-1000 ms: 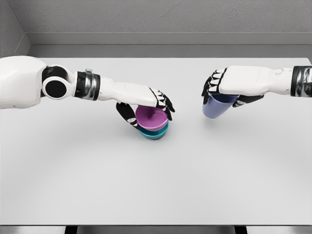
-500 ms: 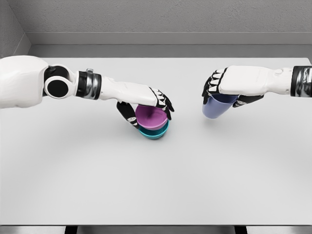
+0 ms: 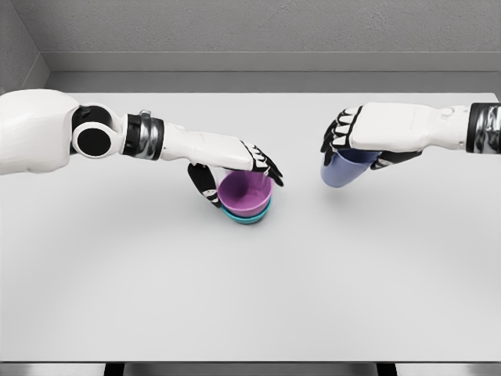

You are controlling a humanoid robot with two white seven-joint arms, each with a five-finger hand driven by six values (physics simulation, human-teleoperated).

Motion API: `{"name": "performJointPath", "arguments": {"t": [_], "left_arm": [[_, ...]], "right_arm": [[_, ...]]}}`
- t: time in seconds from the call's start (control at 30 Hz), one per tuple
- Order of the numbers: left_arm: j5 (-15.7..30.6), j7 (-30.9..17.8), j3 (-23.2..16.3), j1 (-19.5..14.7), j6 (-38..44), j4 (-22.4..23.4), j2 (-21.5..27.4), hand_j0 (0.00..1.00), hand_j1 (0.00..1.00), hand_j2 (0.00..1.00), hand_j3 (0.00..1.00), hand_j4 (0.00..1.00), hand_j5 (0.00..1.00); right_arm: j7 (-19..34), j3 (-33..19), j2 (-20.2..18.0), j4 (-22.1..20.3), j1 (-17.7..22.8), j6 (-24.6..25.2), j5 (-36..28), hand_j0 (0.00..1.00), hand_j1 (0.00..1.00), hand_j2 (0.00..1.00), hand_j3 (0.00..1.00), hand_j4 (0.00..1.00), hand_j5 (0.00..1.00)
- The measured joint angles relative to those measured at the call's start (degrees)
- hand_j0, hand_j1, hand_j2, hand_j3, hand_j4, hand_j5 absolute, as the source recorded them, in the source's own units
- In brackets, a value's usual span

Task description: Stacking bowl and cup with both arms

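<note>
A magenta bowl (image 3: 246,194) sits nested upright in a teal bowl (image 3: 252,218) near the middle of the table. My left hand (image 3: 235,174) reaches in from the left and curls over the magenta bowl's far rim, thumb on its left side. To the right, my right hand (image 3: 352,149) is shut on a blue-violet cup (image 3: 341,170) from above. The cup hangs tilted just above the table, apart from the bowls.
The grey table (image 3: 250,290) spreads wide in front of the bowls. A grey wall (image 3: 250,31) runs behind its far edge.
The magenta bowl has settled from tilted to level, deeper inside the teal bowl. My right hand has shifted slightly left with the cup.
</note>
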Motion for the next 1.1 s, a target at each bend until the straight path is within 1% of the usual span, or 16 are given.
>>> {"name": "performJointPath", "arguments": {"t": [0.2, 0.27, 0.37, 0.43, 0.47, 0.6, 0.67, 0.7, 0.73, 0.77, 0.8, 0.87, 0.93, 1.03, 1.07, 1.1], "left_arm": [[0.02, 0.09, 0.42, 0.0, 0.0, -0.02, 1.36, 1.0, 1.0, 1.0, 1.0, 1.0, 1.0], [0.04, 0.12, 0.95, 0.0, 0.0, -0.09, 3.26, 1.0, 1.0, 1.0, 1.0, 1.0, 1.0], [0.04, 0.14, 3.26, 0.88, -0.01, -0.47, 7.9, 1.0, 1.0, 1.0, 1.0, 1.0, 1.0], [-0.01, 0.15, 6.48, 5.0, -0.01, -0.94, 11.74, 1.0, 1.0, 1.0, 1.0, 1.0, 1.0], [-0.05, 0.12, 8.44, 6.51, -0.02, -1.35, 13.85, 1.0, 1.0, 1.0, 1.0, 1.0, 1.0], [-0.07, 0.1, 17.35, 14.85, -0.02, -3.15, 21.29, 1.0, 1.0, 1.0, 1.0, 1.0, 1.0], [-0.02, 0.12, 21.34, 17.23, -0.01, -3.73, 23.65, 1.0, 1.0, 1.0, 1.0, 1.0, 1.0], [0.02, 0.14, 23.41, 19.64, -0.01, -3.99, 24.76, 1.0, 1.0, 1.0, 1.0, 1.0, 1.0], [-0.26, 0.12, 25.9, 23.45, -0.04, -4.19, 25.83, 1.0, 1.0, 1.0, 1.0, 1.0, 1.0], [-0.21, 0.1, 28.57, 25.55, -0.03, -4.35, 26.69, 1.0, 1.0, 1.0, 1.0, 1.0, 1.0], [-0.16, 0.09, 30.75, 26.02, -0.02, -4.47, 27.59, 1.0, 1.0, 1.0, 1.0, 1.0, 1.0], [-0.16, 0.08, 33.45, 26.37, 0.0, -4.74, 28.81, 1.0, 1.0, 1.0, 1.0, 1.0, 1.0], [-0.18, 0.15, 34.84, 26.45, 0.0, -4.95, 29.43, 1.0, 1.0, 1.0, 1.0, 1.0, 1.0], [-0.34, 0.08, 35.83, 26.72, 0.0, -5.09, 29.79, 1.0, 1.0, 1.0, 1.0, 1.0, 1.0], [-0.31, -0.19, 36.46, 28.29, 0.01, -5.09, 29.82, 1.0, 1.0, 1.0, 1.0, 1.0, 1.0], [-0.65, -0.74, 37.7, 31.49, -0.02, -5.1, 29.86, 1.0, 1.0, 1.0, 1.0, 1.0, 1.0]], "right_arm": [[-0.01, 0.07, 0.65, -0.1, -0.18, 0.02, -0.01, 0.64, 0.64, 0.64, 0.64, 0.64, 0.64], [0.0, 0.07, 0.91, -0.2, -0.18, 0.02, 0.01, 0.64, 0.64, 0.64, 0.64, 0.64, 0.64], [0.0, 0.08, 1.2, -0.74, -0.26, 0.02, 0.01, 0.64, 0.64, 0.64, 0.64, 0.64, 0.64], [0.12, 0.11, 1.61, -0.91, -0.52, 0.03, 0.0, 0.64, 0.64, 0.64, 0.64, 0.64, 0.64], [0.26, 0.12, 1.81, -0.96, -0.62, 0.0, 0.03, 0.64, 0.64, 0.64, 0.64, 0.64, 0.64], [0.54, 0.27, 2.62, -1.05, -1.32, 0.02, 0.03, 0.64, 0.64, 0.64, 0.64, 0.64, 0.64], [0.78, 0.38, 3.04, -1.07, -1.41, 0.02, 0.03, 0.64, 0.64, 0.64, 0.64, 0.64, 0.64], [0.85, 0.42, 3.21, -1.08, -1.49, 0.02, 0.02, 0.64, 0.64, 0.64, 0.64, 0.64, 0.64], [0.93, 0.44, 3.34, -1.08, -1.67, 0.01, 0.03, 0.64, 0.64, 0.64, 0.64, 0.64, 0.64], [0.95, 0.48, 3.46, -1.08, -1.76, 0.02, 0.03, 0.64, 0.64, 0.64, 0.64, 0.64, 0.64], [0.97, 0.51, 3.53, -1.11, -1.85, 0.02, 0.02, 0.64, 0.64, 0.64, 0.64, 0.64, 0.64], [1.01, 0.56, 3.82, -1.24, -2.2, 0.01, 0.04, 0.64, 0.64, 0.64, 0.64, 0.64, 0.64], [1.03, 0.63, 4.19, -1.38, -2.46, 0.02, 0.01, 0.64, 0.64, 0.64, 0.64, 0.64, 0.64], [1.04, 0.85, 4.63, -1.53, -2.72, 0.0, 0.07, 0.64, 0.64, 0.64, 0.64, 0.64, 0.64], [1.04, 0.91, 4.87, -1.6, -2.81, 0.01, 0.05, 0.64, 0.64, 0.64, 0.64, 0.64, 0.64], [1.04, 0.96, 5.12, -1.67, -2.9, 0.0, 0.07, 0.64, 0.64, 0.64, 0.64, 0.64, 0.64]]}}
